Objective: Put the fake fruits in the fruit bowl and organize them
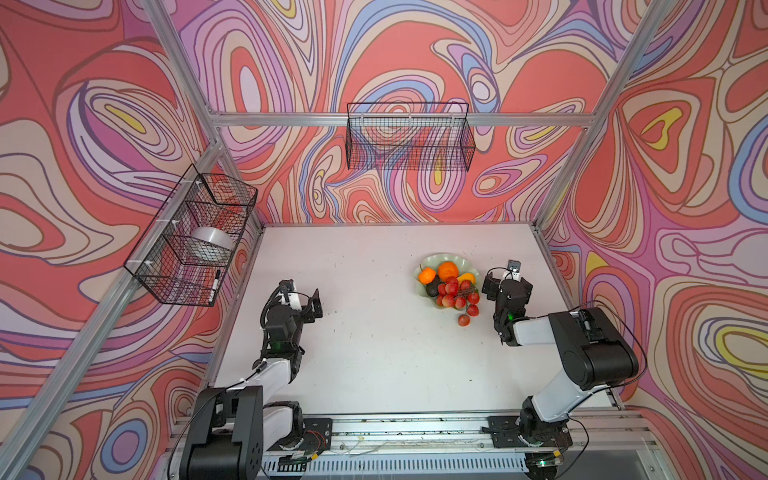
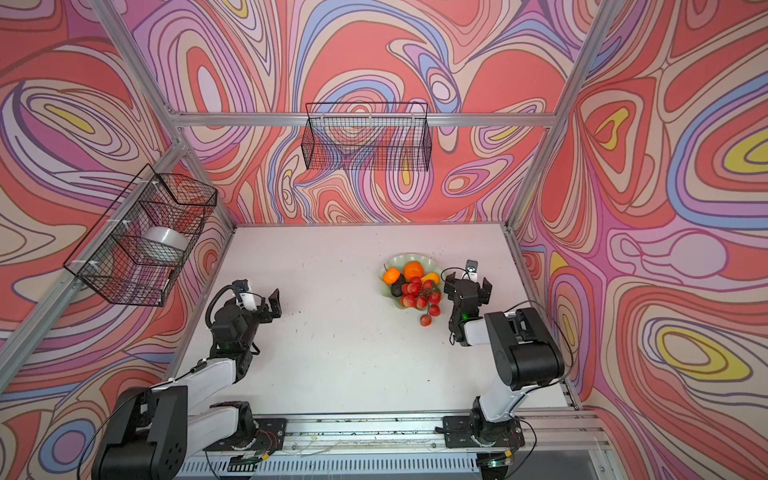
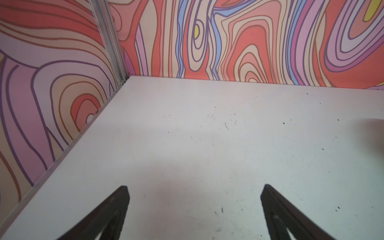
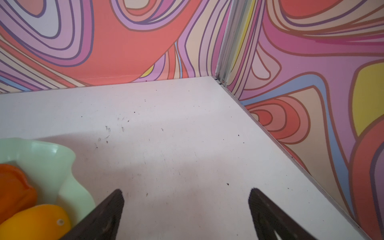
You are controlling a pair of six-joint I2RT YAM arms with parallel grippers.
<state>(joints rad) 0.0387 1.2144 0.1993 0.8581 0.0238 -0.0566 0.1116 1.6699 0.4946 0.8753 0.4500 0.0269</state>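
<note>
Two hands gape empty: left hand (image 3: 195,187) over the table (image 3: 207,135), right hand (image 4: 186,189) just beside the fruit bowl (image 4: 47,158).

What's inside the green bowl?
A large orange, a small orange, a yellow-orange fruit, a dark avocado and a red ball cluster spilling over the bowl rim. The floor beneath is hidden.

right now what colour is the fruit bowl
Pale green; the fruit bowl shows it best in the right wrist view.

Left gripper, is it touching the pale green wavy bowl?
Apart. Both top views show bare white table between the open left gripper and the pale green wavy bowl.
</note>
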